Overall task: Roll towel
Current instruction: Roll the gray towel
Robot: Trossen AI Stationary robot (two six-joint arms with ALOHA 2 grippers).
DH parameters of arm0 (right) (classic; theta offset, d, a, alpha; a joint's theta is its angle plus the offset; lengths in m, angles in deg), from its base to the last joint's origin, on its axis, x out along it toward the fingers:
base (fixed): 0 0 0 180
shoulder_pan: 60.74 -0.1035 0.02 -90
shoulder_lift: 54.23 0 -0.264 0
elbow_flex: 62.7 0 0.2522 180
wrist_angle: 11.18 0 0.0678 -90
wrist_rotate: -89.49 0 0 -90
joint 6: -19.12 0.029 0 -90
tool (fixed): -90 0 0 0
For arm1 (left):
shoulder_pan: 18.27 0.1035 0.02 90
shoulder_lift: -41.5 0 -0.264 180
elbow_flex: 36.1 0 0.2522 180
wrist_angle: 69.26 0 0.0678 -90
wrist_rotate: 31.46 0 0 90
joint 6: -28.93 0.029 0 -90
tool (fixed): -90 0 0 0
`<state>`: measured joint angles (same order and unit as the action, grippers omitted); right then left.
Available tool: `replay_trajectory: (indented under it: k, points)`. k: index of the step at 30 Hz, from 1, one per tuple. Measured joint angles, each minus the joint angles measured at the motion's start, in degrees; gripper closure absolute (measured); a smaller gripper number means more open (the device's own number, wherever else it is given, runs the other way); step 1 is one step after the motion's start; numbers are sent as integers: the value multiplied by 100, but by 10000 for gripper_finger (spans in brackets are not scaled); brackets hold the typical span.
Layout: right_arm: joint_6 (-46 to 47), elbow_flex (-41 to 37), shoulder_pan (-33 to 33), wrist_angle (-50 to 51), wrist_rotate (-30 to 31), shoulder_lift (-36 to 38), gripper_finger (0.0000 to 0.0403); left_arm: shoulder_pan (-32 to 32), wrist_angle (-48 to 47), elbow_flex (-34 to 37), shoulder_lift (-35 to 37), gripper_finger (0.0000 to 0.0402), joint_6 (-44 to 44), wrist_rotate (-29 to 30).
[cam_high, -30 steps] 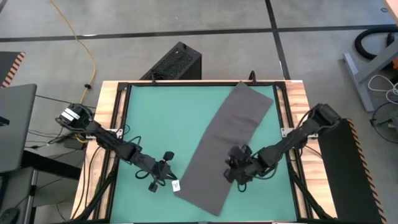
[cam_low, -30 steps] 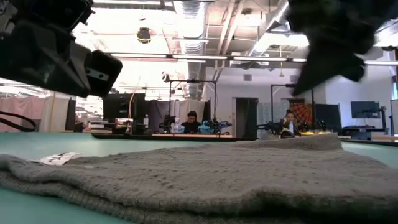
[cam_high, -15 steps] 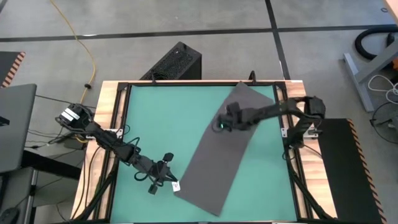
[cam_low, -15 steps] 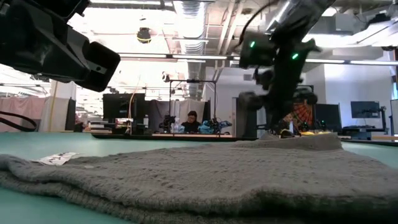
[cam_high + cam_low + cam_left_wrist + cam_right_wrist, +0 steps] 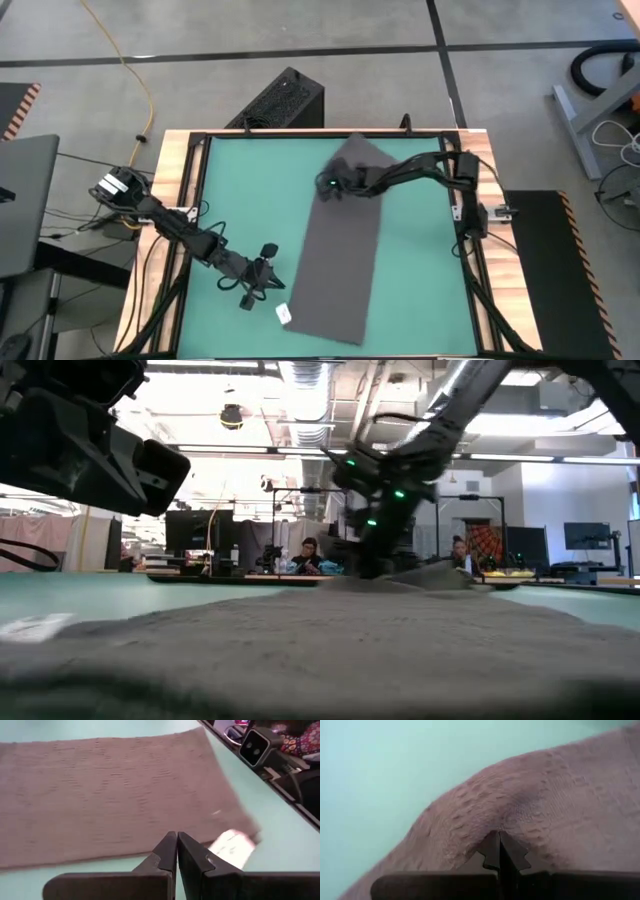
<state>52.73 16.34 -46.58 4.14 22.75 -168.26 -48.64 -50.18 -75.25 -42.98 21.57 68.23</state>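
Our right gripper (image 5: 499, 851) has its fingers pressed fully together, pushing down on the towel (image 5: 340, 250) near its far end; the grey cloth bunches up just ahead of the fingertips. Our left gripper (image 5: 176, 851) also has its fingers closed, holding nothing, poised a hand's width above the green table (image 5: 240, 190) with the towel's near edge and small white tag (image 5: 230, 848) right in front of them. From there the towel stretches as a long strip across the table toward the right gripper. Compared with a moment ago, the right gripper sits farther toward the far-left, and the towel has swung from a diagonal to nearly straight.
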Motion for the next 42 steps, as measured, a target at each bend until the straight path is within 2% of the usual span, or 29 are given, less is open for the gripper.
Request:
replay_trajectory:
  k: [3, 5, 8, 11, 13, 21, 26, 29, 32, 38, 40, 42]
  points:
    - [-1030, 719, -141, 420, -746, -184, 386, 47, -26, -1, 0, 400, 2, -1]
    - [-1314, 1190, -263, 909, -749, -158, 386, 63, -54, 0, 0, 400, 2, 0]
    - [-1365, 1703, -413, 1759, 31, 17, 386, 62, -79, 0, 0, 400, 2, 0]
    - [-1112, 1888, -490, 2158, 1319, 221, 386, 62, -147, 0, 0, 400, 3, -1]
    - [-817, 1892, -397, 2340, 1667, 271, 386, 62, -149, 0, 0, 400, 2, -2]
    - [219, 1868, 284, 2495, 1496, -532, 386, -20, -145, 0, 0, 400, -137, -44]
    - [392, 1911, 535, 2012, 582, -921, 386, -72, -149, 0, 0, 400, -188, -47]
    - [390, 2139, 569, 1973, 423, -1070, 386, -66, -174, 0, 0, 400, -192, -44]
    - [-120, 2359, 515, 2214, 523, -1111, 386, -47, -180, 0, 0, 400, -145, -37]
    - [-1995, 3086, 287, 2360, 244, -988, 386, 97, -175, 0, 2, 400, -26, -31]
    - [-2246, 3324, 208, 2706, 233, -878, 386, 136, -181, 0, 2, 400, -24, -24]
    - [-2030, 3474, 140, 3447, 387, -664, 386, 138, -220, 0, 2, 400, -24, -23]
